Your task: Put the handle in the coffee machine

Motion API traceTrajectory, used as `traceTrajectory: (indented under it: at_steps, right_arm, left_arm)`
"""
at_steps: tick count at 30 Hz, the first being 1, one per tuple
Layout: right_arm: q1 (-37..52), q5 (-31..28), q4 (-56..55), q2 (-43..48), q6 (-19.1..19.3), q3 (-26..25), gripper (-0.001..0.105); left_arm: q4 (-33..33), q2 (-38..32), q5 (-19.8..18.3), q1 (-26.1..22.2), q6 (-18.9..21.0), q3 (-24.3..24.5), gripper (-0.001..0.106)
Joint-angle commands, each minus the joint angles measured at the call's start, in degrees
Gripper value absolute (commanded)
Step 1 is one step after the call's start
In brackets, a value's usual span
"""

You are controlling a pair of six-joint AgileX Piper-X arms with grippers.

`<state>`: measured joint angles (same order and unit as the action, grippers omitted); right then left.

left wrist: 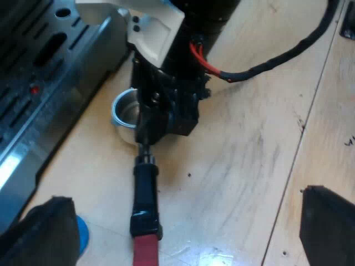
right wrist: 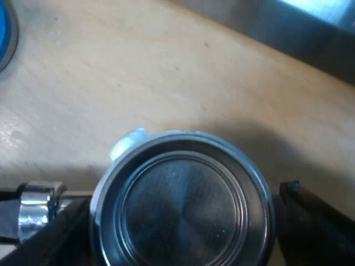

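Right wrist view: right gripper (right wrist: 184, 200) is clamping the holder (right wrist: 177, 177) at its basket; lifting it level toward the machine (left wrist: 44, 94) looks wisest. Left gripper (left wrist: 186, 199) is hanging wide open.

1. My left gripper (left wrist: 183, 198) hangs above the work, and its two black fingers (left wrist: 41, 233) are spread wide apart.
2. From there it looks down on my right arm (left wrist: 202, 22), which comes down steeply, the wrist pointing downward.
3. My right gripper (right wrist: 184, 208) is low. One finger (right wrist: 319, 221) presses each side of the round bowl of the metal holder (right wrist: 180, 194), so the jaws are closed on it.
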<state>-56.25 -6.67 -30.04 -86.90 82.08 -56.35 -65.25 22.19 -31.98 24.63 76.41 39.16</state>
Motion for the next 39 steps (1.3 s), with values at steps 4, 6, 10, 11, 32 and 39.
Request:
traceTrajectory:
  at_steps: [4,6,10,11,32,39]
  right_arm:
    - [0.02,0.99,-3.99,3.66,-4.11,-0.33,0.000]
    - [0.02,0.99,-5.82,4.89,-4.94,-0.53,0.000]
    - [0.02,0.99,-9.35,6.27,-5.22,-1.82,0.000]
    - [-0.11,0.99,-10.52,6.69,-5.22,-2.52,0.000]
    - [-6.07,-0.90,-13.18,8.88,-7.81,-8.52,0.000]
    - [-6.31,-1.28,-15.78,11.62,-7.81,-9.30,0.000]
  left_arm:
    - [1.32,-0.26,0.10,0.36,-3.68,-1.84,0.082]
    - [1.32,-0.26,0.10,0.36,-5.86,-2.94,0.082]
    - [1.32,-0.26,0.10,0.36,-9.57,-4.12,0.082]
    - [1.32,-0.26,0.10,0.36,-10.36,-4.40,0.082]
    - [1.39,-0.11,-2.31,0.36,-11.17,-8.98,0.082]
    - [2.82,0.00,-2.18,0.36,-12.03,-9.36,0.082]
